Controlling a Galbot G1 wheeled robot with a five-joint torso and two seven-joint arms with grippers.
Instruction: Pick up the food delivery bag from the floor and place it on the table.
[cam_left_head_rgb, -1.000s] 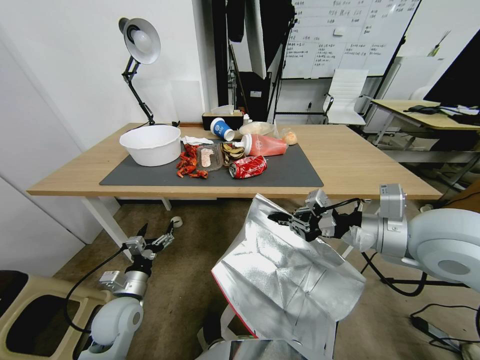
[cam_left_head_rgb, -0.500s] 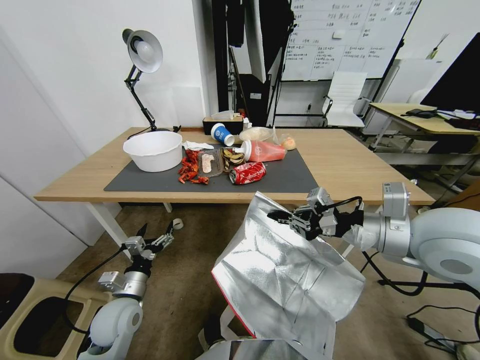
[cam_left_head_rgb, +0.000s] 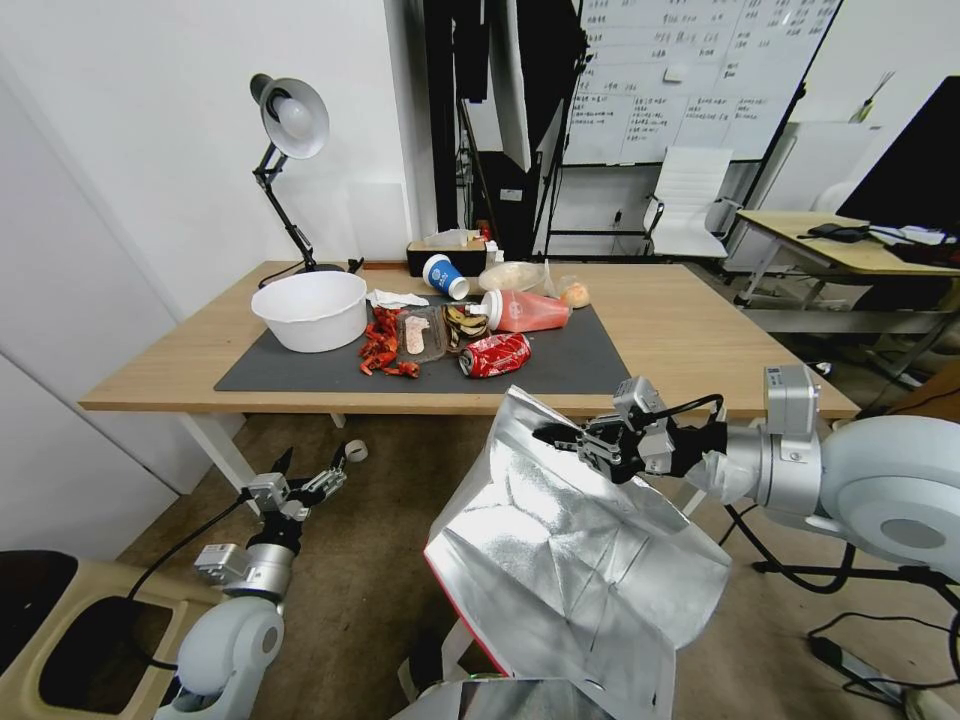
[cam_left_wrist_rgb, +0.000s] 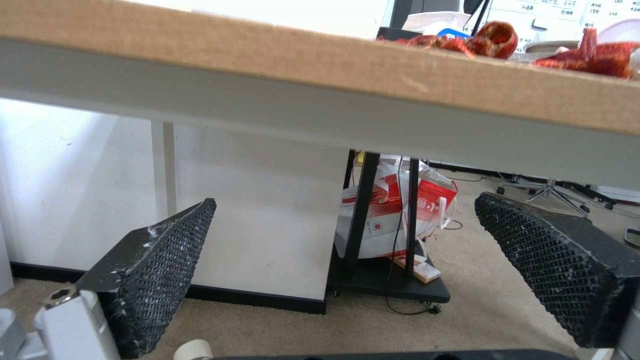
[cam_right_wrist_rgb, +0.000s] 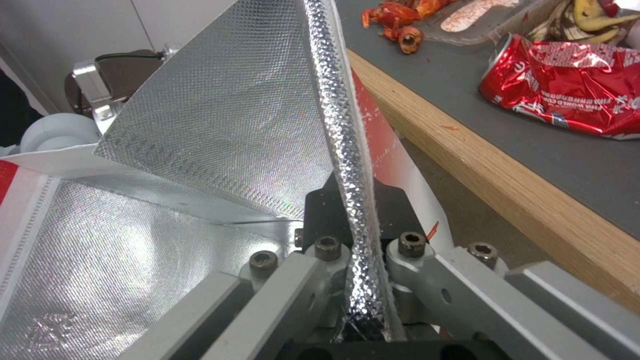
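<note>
The food delivery bag (cam_left_head_rgb: 560, 560) hangs off the floor in front of the table (cam_left_head_rgb: 700, 340), its crinkly silver foil facing me and a red edge low on its left. My right gripper (cam_left_head_rgb: 560, 437) is shut on the bag's upper rim, just below and in front of the table's front edge. In the right wrist view the foil rim (cam_right_wrist_rgb: 350, 150) runs pinched between the fingers, close to the wooden table edge (cam_right_wrist_rgb: 507, 195). My left gripper (cam_left_head_rgb: 312, 470) stays open low at the left, under the table's height, with nothing between its pads (cam_left_wrist_rgb: 167, 265).
On the dark grey mat (cam_left_head_rgb: 300, 365) sit a white bowl (cam_left_head_rgb: 310, 308), food scraps and a crushed red can (cam_left_head_rgb: 495, 355). A desk lamp (cam_left_head_rgb: 290, 120) stands at the back left. A beige bin (cam_left_head_rgb: 60, 640) is at the lower left, cables (cam_left_head_rgb: 860, 640) on the floor at the right.
The whole head view has shifted, so the camera moved; the table now sits slightly lower in the picture. The right gripper keeps its hold on the bag, and the left arm is unchanged.
</note>
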